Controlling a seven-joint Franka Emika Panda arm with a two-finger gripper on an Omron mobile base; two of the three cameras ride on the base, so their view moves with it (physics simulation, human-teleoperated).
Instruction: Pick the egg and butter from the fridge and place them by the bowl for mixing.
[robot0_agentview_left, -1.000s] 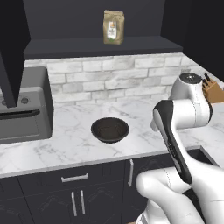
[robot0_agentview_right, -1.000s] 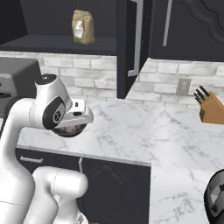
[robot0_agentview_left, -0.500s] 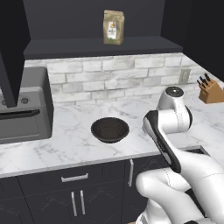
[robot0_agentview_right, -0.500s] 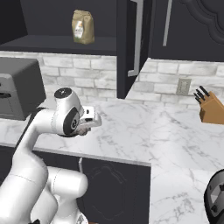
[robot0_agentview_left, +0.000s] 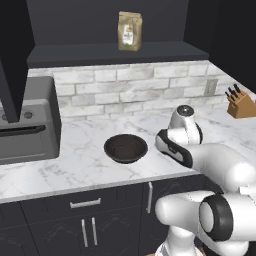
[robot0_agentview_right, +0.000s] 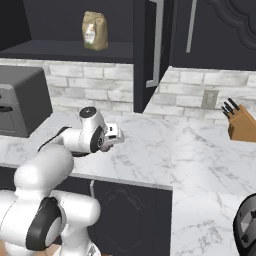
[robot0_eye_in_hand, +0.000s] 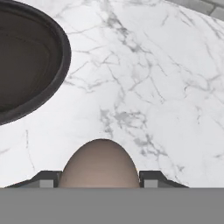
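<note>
Marble counter (robot0_eye_in_hand: 144, 78); egg (robot0_eye_in_hand: 99, 164) lengthwise in tool (robot0_eye_in_hand: 99, 177)

Bowl (robot0_agentview_left: 125, 148): on the counter (robot0_agentview_left: 90, 135), left of my pincer (robot0_eye_in_hand: 99, 175).
Egg (robot0_eye_in_hand: 99, 164): between my fingers, right of the bowl.
Toaster oven (robot0_agentview_left: 25, 125): left of the bowl.
Knife block (robot0_agentview_left: 240, 103): far right of the bowl.

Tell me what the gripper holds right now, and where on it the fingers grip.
The gripper holds the egg, its fingers pressed against the egg's two opposite sides, above the marble counter beside the bowl.
</note>
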